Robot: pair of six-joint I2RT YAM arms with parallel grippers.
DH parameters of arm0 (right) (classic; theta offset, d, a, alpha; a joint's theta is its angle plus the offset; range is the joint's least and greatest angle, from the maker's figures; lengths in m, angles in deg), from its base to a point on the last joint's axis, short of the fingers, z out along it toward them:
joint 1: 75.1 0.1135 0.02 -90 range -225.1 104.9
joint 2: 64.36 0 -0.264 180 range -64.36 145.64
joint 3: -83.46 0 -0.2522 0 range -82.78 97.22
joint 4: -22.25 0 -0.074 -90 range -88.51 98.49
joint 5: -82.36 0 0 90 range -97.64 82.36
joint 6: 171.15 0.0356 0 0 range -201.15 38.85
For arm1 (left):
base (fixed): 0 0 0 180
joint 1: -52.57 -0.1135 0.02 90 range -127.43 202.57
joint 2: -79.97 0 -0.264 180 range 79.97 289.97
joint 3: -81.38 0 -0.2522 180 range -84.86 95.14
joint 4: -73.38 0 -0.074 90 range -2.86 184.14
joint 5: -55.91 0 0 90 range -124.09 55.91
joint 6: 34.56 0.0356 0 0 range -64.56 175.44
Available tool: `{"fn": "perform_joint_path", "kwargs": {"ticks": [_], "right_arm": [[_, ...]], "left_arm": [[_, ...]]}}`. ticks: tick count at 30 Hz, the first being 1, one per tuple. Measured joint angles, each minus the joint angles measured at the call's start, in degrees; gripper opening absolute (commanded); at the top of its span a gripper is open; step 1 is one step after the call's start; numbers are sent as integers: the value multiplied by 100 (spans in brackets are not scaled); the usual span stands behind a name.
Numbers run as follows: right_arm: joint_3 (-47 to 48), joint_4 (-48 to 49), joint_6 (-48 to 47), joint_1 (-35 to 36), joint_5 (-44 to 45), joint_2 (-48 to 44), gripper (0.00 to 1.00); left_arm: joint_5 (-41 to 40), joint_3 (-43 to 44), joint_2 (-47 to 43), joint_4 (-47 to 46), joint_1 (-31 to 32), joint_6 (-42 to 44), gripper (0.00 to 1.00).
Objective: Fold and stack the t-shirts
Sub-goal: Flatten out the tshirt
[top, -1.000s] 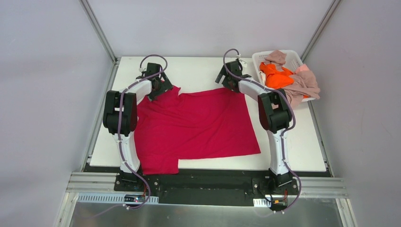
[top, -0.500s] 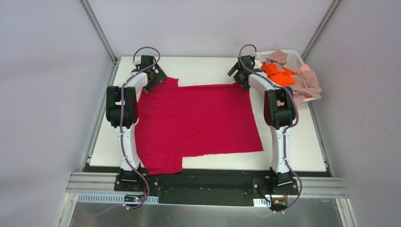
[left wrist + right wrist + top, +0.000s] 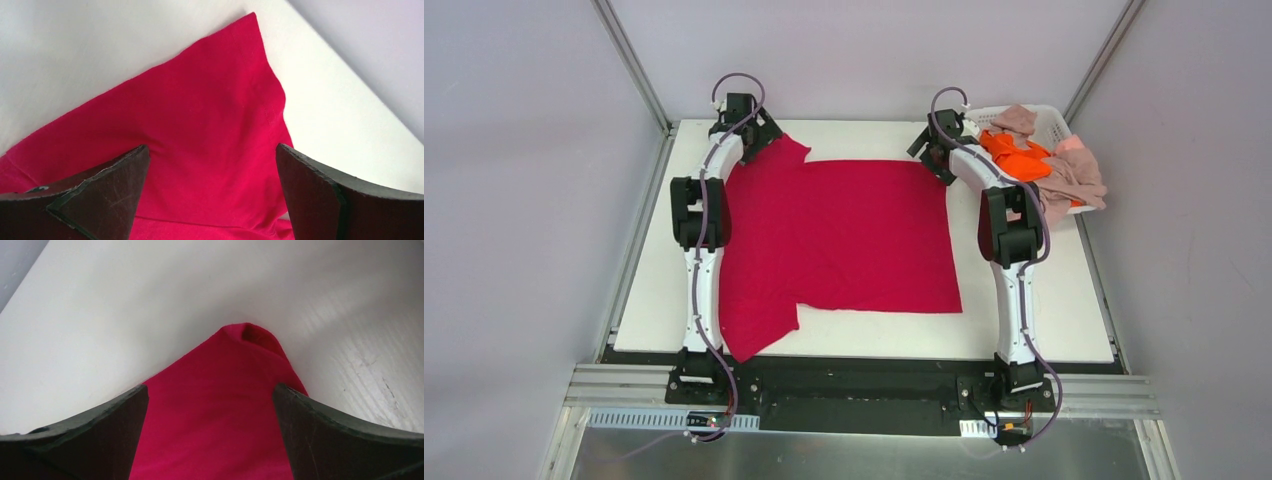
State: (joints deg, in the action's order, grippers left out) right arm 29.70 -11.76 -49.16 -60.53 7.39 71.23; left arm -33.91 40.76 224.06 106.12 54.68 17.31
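The crimson-red t-shirt lies spread flat across the white table, one sleeve hanging over the near edge at left. My left gripper is open over its far left sleeve; in the left wrist view the red cloth lies under the wide-apart jaws. My right gripper is open over the far right corner; in the right wrist view the corner tip curls up. The orange t-shirt and pink-beige t-shirts are piled in the basket.
The white plastic basket stands at the far right corner of the table, beside my right arm. Grey walls and metal posts close in the table on three sides. Bare table strips run along the left and right of the shirt.
Both arms have reached farther toward the far edge, drawing the red shirt back and flat. Its near right edge has pulled away from the table's front.
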Motion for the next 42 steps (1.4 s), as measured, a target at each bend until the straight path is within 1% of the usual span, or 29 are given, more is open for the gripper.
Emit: {"fn": "perform_joint_path", "kwargs": {"ticks": [4,6,11,17,20,22,25,27,29,31,34,35,37,39,40,42], "right_arm": [[273,-127,-63,-52,35,157,99],[433,-153,-168,-68,20,254,99],[922,-164,-501,-101,-127,509,99],[1062,-157,-914,-111,-341,483,99],[1016,-299,-1176,-17,-374,278,100],[778,-334,-1281,101,-382,-68,99],[85,-420,-1368,365,-387,-966,100],[-385,-485,-1379,544,-382,-1648,100],[-999,-481,-1353,741,-369,-2433,99],[-1781,-466,-1255,898,-326,-3274,100],[-2922,-490,-1032,1045,-199,-4319,100],[-3318,-546,-942,1095,-146,-4636,99],[-4048,-667,-769,1182,-68,-5156,100],[-4778,-767,-555,1244,-63,-5617,100],[-5051,-809,-479,1263,-61,-5788,99],[-5692,-918,-273,1285,-52,-6212,99]], "left_arm": [[133,826,505,42,-57,-59,99],[181,1032,640,42,-74,-142,99],[142,1084,667,44,-74,-195,99],[85,1117,612,184,-72,-138,99],[111,863,286,376,-74,-39,99],[114,334,-251,494,-74,28,99],[90,-649,-1508,708,-74,166,99],[26,-1139,-2382,850,-74,221,99],[-94,-1851,-3497,901,-72,254,99],[-262,-2778,-4715,975,-59,138,99],[-822,-4304,-6417,1300,168,-251,99],[-1025,-4715,-6806,1456,313,-400,99],[-1528,-5847,-7733,1843,898,-861,99],[-1683,-6955,-8505,2393,1408,-1421,99],[-1725,-7466,-8867,2651,1523,-1703,99],[-1805,-8262,-9569,3176,1530,-2232,99]]}}
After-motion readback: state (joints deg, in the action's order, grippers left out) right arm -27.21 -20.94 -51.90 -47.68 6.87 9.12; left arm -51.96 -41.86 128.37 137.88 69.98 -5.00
